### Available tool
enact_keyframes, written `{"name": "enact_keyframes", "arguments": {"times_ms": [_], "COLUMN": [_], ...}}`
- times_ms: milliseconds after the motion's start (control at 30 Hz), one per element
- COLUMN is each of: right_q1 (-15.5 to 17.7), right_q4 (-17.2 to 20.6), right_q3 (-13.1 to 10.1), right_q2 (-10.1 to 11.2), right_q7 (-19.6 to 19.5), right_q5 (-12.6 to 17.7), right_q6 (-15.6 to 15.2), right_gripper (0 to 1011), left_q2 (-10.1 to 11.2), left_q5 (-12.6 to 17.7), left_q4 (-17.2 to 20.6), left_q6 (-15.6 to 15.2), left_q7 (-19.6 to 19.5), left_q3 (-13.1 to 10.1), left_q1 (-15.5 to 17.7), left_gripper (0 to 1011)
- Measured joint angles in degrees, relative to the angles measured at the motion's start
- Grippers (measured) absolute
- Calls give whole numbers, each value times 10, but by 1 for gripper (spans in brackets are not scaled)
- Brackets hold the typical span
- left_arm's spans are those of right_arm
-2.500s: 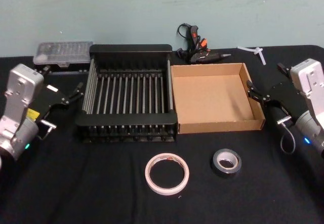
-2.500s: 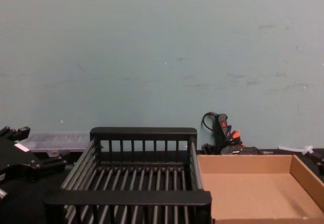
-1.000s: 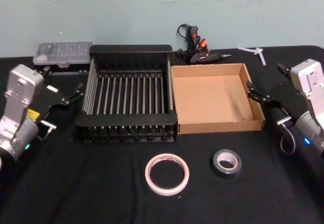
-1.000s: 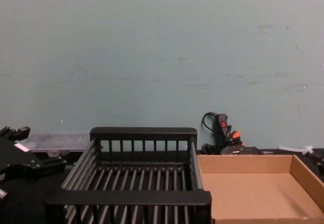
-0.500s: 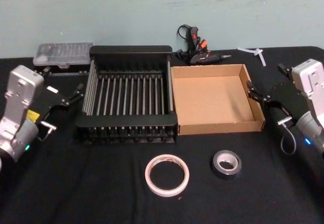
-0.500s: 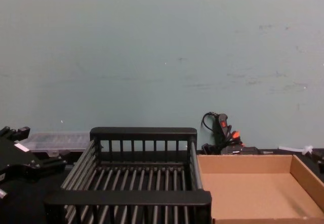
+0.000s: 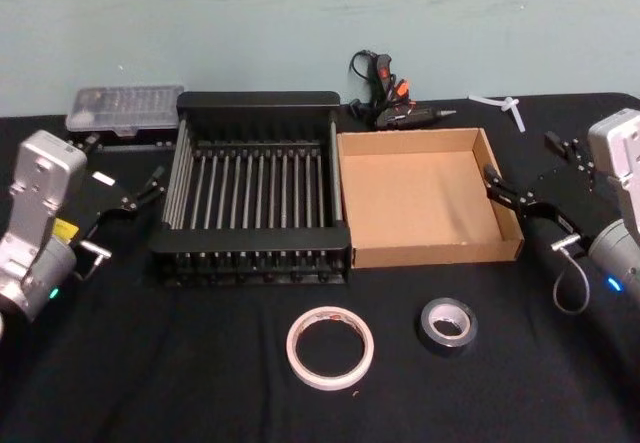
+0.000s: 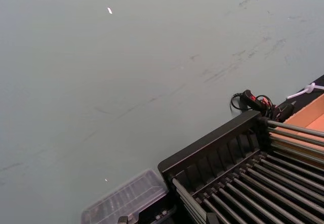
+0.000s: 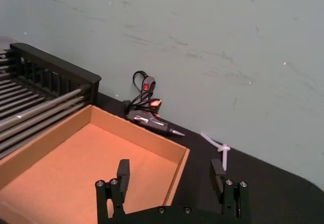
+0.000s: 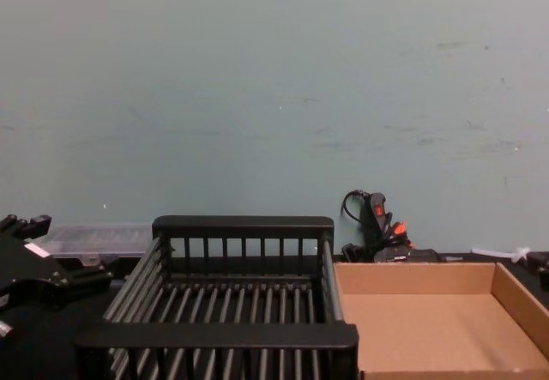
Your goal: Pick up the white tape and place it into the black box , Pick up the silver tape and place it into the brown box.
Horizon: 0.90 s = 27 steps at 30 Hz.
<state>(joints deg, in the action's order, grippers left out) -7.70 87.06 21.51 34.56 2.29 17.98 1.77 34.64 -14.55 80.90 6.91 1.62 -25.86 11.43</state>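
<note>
Both tapes are lying before the brown box; the right pincer, gaping empty, is hanging beside it, positioned to reach them.

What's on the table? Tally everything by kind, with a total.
Tape rolls: 2, the white tape and the silver tape
Boxes: 2, the black box and the brown box
Clear plastic case: 1
Glue gun: 1
White plastic tie: 1
Total: 7

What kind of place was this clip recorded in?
Probably a workshop or lab bench set up for sorting. A black-draped table against a bare teal wall holds a glue gun, a clear parts case and two tape rolls.
</note>
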Motion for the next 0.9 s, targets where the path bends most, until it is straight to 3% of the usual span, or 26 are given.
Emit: {"name": "enact_keyframes", "arguments": {"times_ms": [500,900], "right_q1": [75,132], "right_q4": [113,171], "right_q3": [-37,-50], "right_q2": [20,29], "right_q7": [13,30], "right_q5": [23,26], "right_q6": [-91,-136], "right_gripper": [1002,1002], "left_q2": [0,0], "left_q5": [0,0], "left_q4": [0,0], "left_q6": [0,0], "left_q7": [0,0], "left_q3": [0,0], "left_q1": [0,0], "left_gripper": [1001,1001]}}
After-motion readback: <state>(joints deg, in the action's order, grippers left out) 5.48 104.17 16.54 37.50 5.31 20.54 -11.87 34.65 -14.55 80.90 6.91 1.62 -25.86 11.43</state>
